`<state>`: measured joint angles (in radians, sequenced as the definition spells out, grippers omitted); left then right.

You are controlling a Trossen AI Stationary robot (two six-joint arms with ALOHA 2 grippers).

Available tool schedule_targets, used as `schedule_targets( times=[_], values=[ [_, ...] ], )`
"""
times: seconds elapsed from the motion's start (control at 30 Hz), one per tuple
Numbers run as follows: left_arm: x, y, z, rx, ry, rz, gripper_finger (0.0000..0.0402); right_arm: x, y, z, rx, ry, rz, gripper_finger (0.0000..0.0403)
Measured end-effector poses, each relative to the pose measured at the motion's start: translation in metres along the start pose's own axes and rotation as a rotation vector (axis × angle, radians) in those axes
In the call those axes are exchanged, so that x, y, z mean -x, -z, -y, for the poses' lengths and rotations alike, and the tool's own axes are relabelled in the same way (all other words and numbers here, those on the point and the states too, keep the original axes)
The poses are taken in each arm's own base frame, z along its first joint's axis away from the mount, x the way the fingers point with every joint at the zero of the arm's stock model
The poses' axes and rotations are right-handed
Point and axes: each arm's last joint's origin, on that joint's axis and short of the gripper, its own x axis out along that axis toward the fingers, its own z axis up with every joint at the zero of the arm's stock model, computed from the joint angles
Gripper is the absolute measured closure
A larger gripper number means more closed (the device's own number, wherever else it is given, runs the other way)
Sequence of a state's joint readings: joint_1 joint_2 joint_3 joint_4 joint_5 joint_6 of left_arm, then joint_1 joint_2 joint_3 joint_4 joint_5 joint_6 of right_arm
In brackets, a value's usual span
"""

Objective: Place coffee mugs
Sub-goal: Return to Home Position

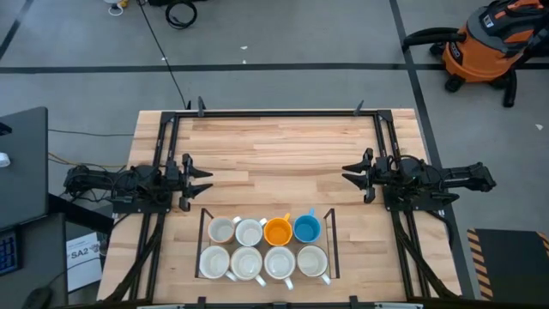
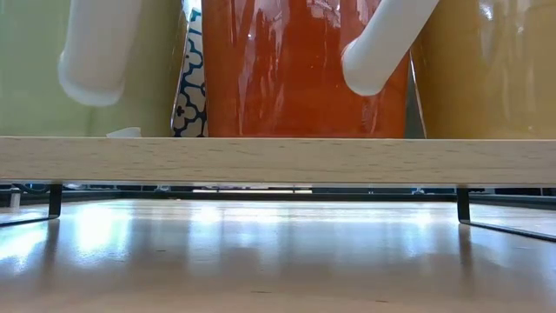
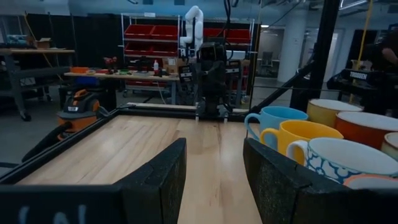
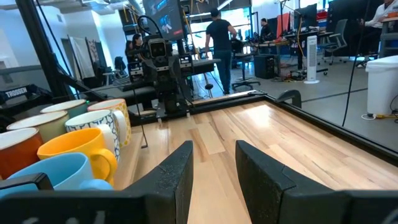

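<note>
Several coffee mugs stand in two rows on a raised board with a black wire frame [image 1: 202, 245] at the table's near middle. Most are white [image 1: 247, 263] inside; one is orange-yellow [image 1: 278, 231] and one blue [image 1: 306, 228]. The low view shows a red-brown mug [image 2: 295, 69] standing on the board's wooden edge [image 2: 278, 161]. My left gripper [image 1: 202, 180] hovers at the table's left, open with nothing between its fingers [image 3: 163, 180]. My right gripper [image 1: 352, 176] hovers at the table's right, open too [image 4: 214, 168]. Both point level toward the table's middle, and the mugs [image 3: 305, 134] [image 4: 78, 149] stand beside them.
Black frame rails [image 1: 274, 112] run along the table's far edge and sides. Bare wood [image 1: 283, 154] lies between the grippers and across the far half. An orange shop vacuum [image 1: 485, 43] stands on the floor beyond the far right corner. People [image 4: 219, 43] stand in the room behind.
</note>
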<state>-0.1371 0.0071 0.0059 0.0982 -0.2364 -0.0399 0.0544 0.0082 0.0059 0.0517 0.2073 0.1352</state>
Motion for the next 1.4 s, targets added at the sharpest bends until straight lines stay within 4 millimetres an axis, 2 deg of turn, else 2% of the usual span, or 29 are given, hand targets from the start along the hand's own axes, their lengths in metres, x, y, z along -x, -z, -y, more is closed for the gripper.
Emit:
schedule_targets(
  times=[1.4],
  values=[
    [0.0003, -0.0018, 0.0001, 0.004, 0.005, 0.018, 0.0235, 0.0, 0.0, 0.0, 0.0, -0.001, 0.0, 0.0277]
  ],
)
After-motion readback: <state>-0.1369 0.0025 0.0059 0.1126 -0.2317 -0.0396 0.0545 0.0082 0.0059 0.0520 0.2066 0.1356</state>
